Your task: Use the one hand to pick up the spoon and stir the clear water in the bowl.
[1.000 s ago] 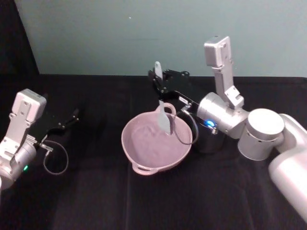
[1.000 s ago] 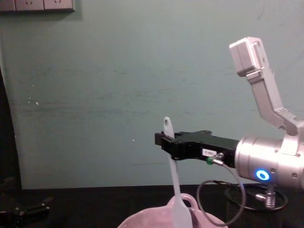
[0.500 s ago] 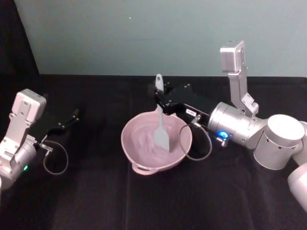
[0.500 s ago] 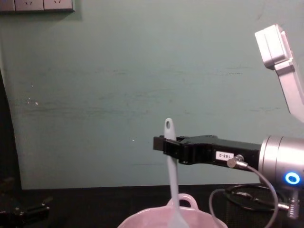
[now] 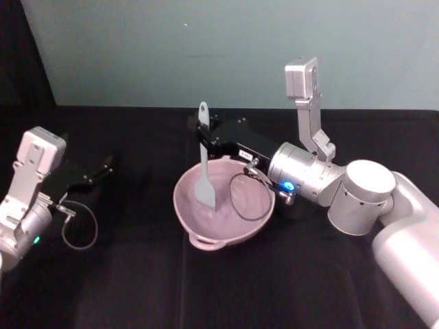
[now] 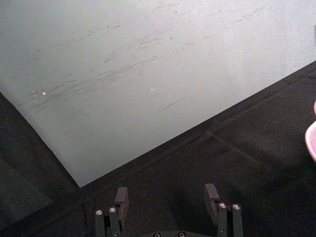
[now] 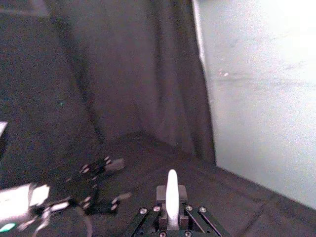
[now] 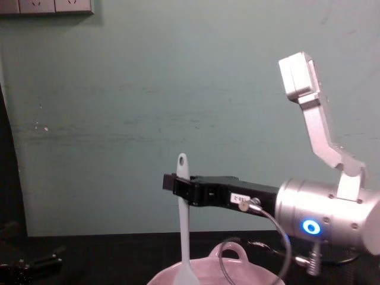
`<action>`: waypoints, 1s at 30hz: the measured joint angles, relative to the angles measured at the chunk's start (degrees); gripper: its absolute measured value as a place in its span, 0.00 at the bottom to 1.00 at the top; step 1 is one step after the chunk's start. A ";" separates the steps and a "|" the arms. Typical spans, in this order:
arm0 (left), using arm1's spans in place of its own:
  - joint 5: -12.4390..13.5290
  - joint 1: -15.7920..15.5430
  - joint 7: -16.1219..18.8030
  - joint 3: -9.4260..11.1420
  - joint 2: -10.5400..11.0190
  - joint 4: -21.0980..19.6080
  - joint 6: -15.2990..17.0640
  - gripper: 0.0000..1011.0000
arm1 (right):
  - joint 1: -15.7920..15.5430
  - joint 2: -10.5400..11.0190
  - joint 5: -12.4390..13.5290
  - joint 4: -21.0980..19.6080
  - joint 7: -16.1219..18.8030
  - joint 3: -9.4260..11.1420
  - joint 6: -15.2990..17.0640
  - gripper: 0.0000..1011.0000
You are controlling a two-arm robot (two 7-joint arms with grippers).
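- The right gripper [image 5: 204, 134] is reaching in from the robot's right, stretched out level above the bowl's [image 5: 180, 205] far rim.
- Its fingers are pinching the spoon [image 5: 204, 163] high on the handle, so that the end with the hole is sticking up above them.
- In the right wrist view, the white handle tip is standing between the two black fingers, which are pressed against it on both sides.
- The spoon is hanging nearly upright, with its broad blade down inside the bowl, over the left half of the basin.
- In the chest view, the blade is dipping below the pink rim.
- The water [image 5: 230, 218] is showing as faint glints on the bowl's floor, and I cannot tell how deep the blade is sitting in it.
- The bowl is sitting near the middle of the black counter [image 5: 137, 288], with its small loop handle turned toward the robot.
- A black cable [image 5: 241, 195] is looping from the right wrist over the bowl's right side.
- The left gripper [image 5: 106, 164] is resting low over the counter, well apart from the bowl on the left.
- Its fingers are spread apart and holding nothing.
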 joint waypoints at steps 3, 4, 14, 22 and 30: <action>0.00 0.00 0.00 0.00 0.00 0.00 0.00 1.00 | 0.91 -1.52 -0.90 2.47 -1.41 0.53 -2.27 0.12; 0.00 0.00 0.00 0.00 0.00 0.00 0.00 1.00 | 1.06 -1.75 -1.10 2.82 -1.69 0.67 -2.69 0.12; 0.01 0.00 0.00 0.00 0.00 0.00 0.00 1.00 | 1.11 -2.00 -4.39 3.70 -4.89 2.72 -6.39 0.12; 0.00 0.00 0.00 0.00 0.00 0.00 0.00 1.00 | -1.88 1.37 -7.25 -1.78 -6.33 3.76 -4.40 0.12; 0.00 0.00 0.00 0.00 0.00 0.00 0.00 1.00 | -5.89 4.29 -5.63 -9.19 -4.41 4.82 0.46 0.12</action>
